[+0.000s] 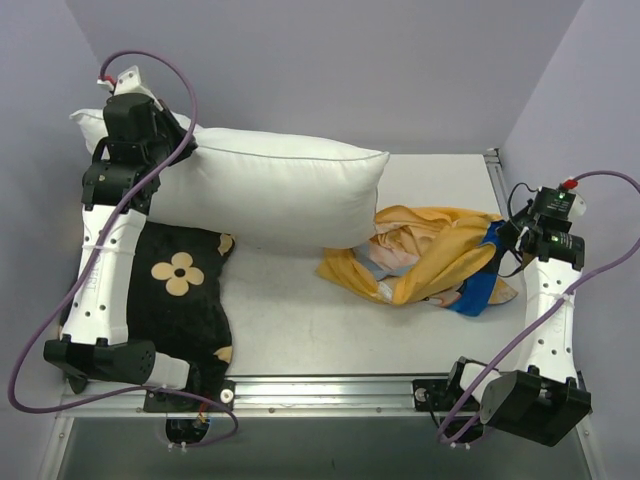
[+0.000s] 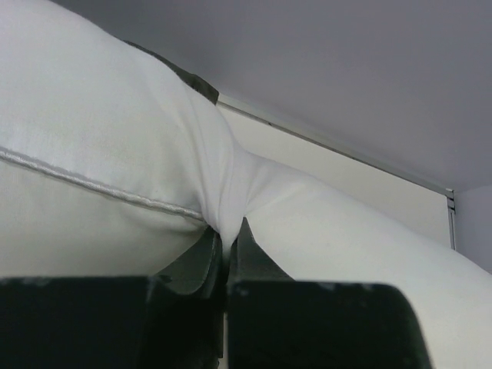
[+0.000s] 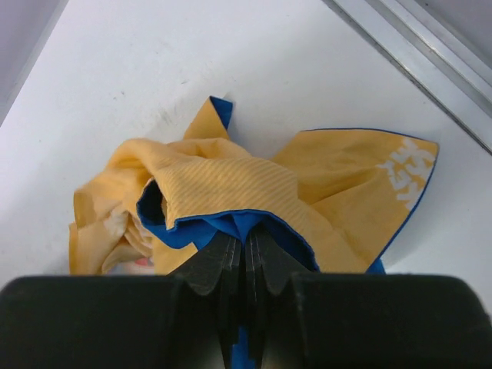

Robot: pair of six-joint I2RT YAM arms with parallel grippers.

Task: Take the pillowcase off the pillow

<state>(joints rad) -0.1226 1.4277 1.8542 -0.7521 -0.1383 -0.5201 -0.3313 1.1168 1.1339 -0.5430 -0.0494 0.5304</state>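
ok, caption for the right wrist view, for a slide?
Right gripper shut on the crumpled orange-yellow pillowcase, lying on the white table.

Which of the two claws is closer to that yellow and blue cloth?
Right. The right gripper is pinched shut on the blue edge of the pillowcase; the left gripper is across the table, clamped on the pillow.

On my desk (image 1: 300, 330) I count one pillow (image 1: 270, 185), one pillowcase (image 1: 430, 250) and one black cushion (image 1: 190, 320) (flower-patterned).
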